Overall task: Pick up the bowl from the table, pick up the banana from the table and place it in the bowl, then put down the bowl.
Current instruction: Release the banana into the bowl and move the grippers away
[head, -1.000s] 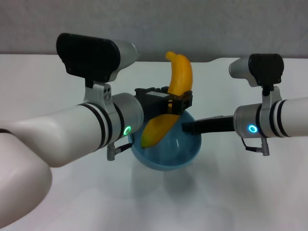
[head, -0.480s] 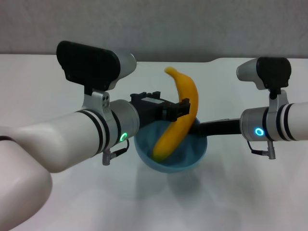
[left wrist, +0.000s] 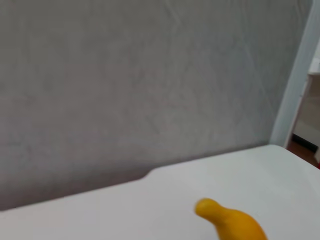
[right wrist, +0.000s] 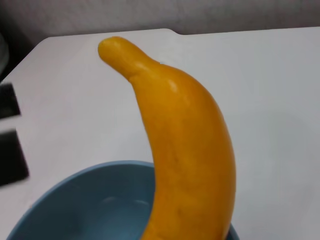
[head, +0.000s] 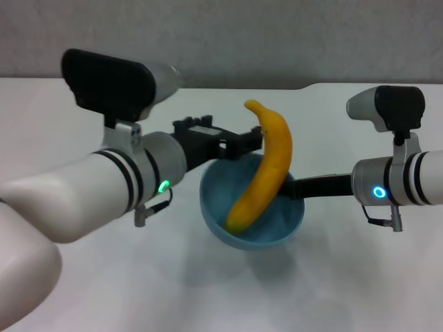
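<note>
A plain grey wall fills the background from 9 to 3 o'clock in the head view. The left wrist view shows the same wall with a faint mottled texture. At 3 o'clock there, a white upright strip leans slightly. Beyond it, near 4 o'clock, is a sliver of reddish-brown floor.

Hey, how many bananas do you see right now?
1. The banana stands tilted in the bowl, its lower end inside and its stem sticking up past the rim. The left gripper is beside its upper part. No other banana shows on the table.
</note>
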Available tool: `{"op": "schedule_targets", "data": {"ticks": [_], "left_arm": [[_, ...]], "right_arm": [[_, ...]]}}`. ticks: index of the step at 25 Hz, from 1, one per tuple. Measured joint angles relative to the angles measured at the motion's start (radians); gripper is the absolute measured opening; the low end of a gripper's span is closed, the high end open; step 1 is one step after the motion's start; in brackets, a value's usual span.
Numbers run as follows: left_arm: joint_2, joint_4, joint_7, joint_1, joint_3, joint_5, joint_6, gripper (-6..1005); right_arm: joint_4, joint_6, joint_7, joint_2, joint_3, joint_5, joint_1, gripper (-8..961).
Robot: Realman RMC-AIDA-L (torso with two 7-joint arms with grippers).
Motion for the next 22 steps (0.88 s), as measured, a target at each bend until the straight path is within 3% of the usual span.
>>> {"op": "schedule_targets", "data": {"ticks": [7,14,20,22], "left_arm": [[-0.002,0.011,0.0,0.038,-0.058,0.105,-0.064,918],[-0.003,0.103,-0.002,0.092,-0.113,0.249,-0.242,913],[-0.005,0.256,-0.002,0.054,-0.173,0.282,-0.355,908],[-0.005,0.309,-0.002,0.037,-0.192,0.287,-0.392,908]], "right_arm": [[-0.004,0.009,0.0,0.0,0.025,-0.029,-0.002,35],[-0.007,0.047,0.021,0.0,0.11,-0.141,0.002,34],[-0.102,0.064,0.015,-0.012,0.253,-0.273,0.078,35],[-0.113,0.064,0.011,-0.012,0.257,-0.278,0.088,35]]}}
